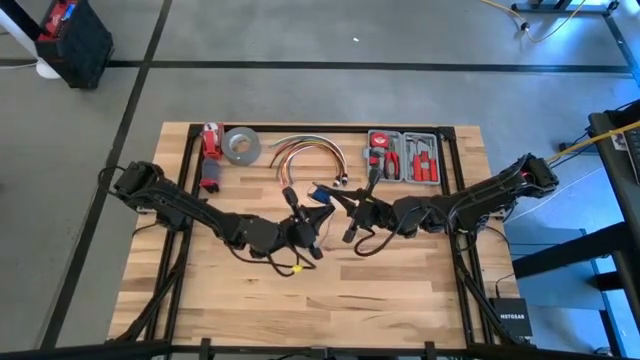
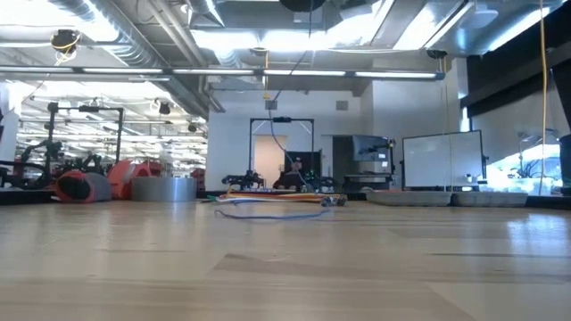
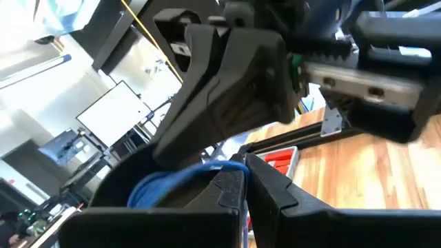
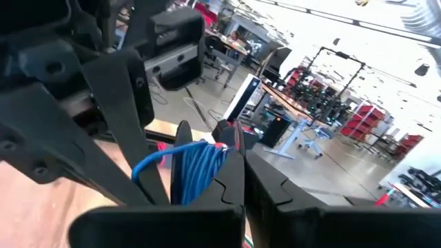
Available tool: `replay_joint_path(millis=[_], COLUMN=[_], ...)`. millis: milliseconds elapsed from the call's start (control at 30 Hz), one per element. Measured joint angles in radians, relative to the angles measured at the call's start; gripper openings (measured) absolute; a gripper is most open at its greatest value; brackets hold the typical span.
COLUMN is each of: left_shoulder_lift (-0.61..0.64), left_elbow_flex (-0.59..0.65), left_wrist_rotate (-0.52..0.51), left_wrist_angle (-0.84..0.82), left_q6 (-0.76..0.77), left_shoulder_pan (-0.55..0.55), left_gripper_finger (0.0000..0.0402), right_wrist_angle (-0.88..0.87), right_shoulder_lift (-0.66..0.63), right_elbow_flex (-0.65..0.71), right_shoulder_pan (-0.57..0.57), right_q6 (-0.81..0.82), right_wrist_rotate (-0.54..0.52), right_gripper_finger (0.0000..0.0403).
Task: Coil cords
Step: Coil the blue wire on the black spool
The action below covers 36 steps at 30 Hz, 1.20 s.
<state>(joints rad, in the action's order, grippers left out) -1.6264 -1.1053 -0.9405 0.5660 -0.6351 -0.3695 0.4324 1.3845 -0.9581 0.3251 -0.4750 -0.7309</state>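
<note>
We see both hands meet above mid-counter point(image 1: 400, 300): left hand point(image 1: 318, 232) and right hand point(image 1: 350, 215), each apparently clamped on the blue cords point(image 4: 196, 169) bundled between them.

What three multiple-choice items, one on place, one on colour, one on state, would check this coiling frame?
1. Where does the open tool case sit?
A. At the table's far edge, right of the arched cable bundle
B. At the near edge, under the left arm
C. On the floor

2. What colour is the cord wound between the end effectors?
A. Orange
B. Blue
C. White

3. How do the left end effector and the right end effector stand?
A. Both wide open
B. Parked at opposite table corners
C. Both shut, close together mid-table

Key: 1 A, the high view shows it there. 2 B, both wrist views show blue loops. 3 C, the fingers meet with no gap.
</note>
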Motion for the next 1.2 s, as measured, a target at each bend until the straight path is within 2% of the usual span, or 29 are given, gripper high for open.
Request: replay_joint_path(millis=[133, 300, 567, 667, 733, 867, 967, 1033, 1200], left_shoulder_lift=[0.0, 0.0, 0.0, 0.0, 0.0, -0.001, 0.002, 0.002, 0.002], left_elbow_flex=[0.0, -0.016, -0.047, -0.048, -0.061, -0.183, -0.292, -0.366, -0.488], left_wrist_rotate=[0.011, 0.082, 0.116, 0.122, 0.107, -0.026, -0.038, -0.028, -0.04], left_wrist_angle=[0.007, 0.013, -0.047, -0.108, -0.173, -0.34, -0.489, -0.63, -0.93], left_q6=[0.016, 0.032, 0.149, 0.178, 0.185, 0.261, 0.291, 0.363, 0.526], left_shoulder_pan=[0.004, 0.011, 0.01, 0.002, -0.014, -0.052, -0.042, -0.025, -0.003], left_gripper_finger=[0.0004, 0.0011, 0.0119, 0.0142, 0.0149, 0.0148, 0.0146, 0.0146, 0.0147], right_wrist_angle=[0.008, 0.0, -0.007, -0.01, -0.008, 0.007, 0.011, 0.006, -0.016], right_shoulder_lift=[-0.008, -0.009, -0.009, -0.009, -0.017, -0.03, -0.03, -0.036, -0.08], right_elbow_flex=[0.0, 0.0, 0.0, 0.0, 0.001, -0.01, -0.038, -0.053, -0.033], right_shoulder_pan=[0.011, 0.009, 0.008, 0.008, 0.009, 0.009, 0.008, -0.006, -0.115], right_q6=[-0.001, 0.015, 0.027, 0.027, 0.027, 0.031, 0.035, 0.05, 0.154], right_wrist_rotate=[0.003, 0.018, 0.028, 0.036, 0.043, 0.042, 0.059, 0.07, 0.231], right_gripper_finger=[0.0001, 0.0001, 0.0001, 0.0001, 0.0001, 0.0001, 0.0001, 0.0001, 0.0001])
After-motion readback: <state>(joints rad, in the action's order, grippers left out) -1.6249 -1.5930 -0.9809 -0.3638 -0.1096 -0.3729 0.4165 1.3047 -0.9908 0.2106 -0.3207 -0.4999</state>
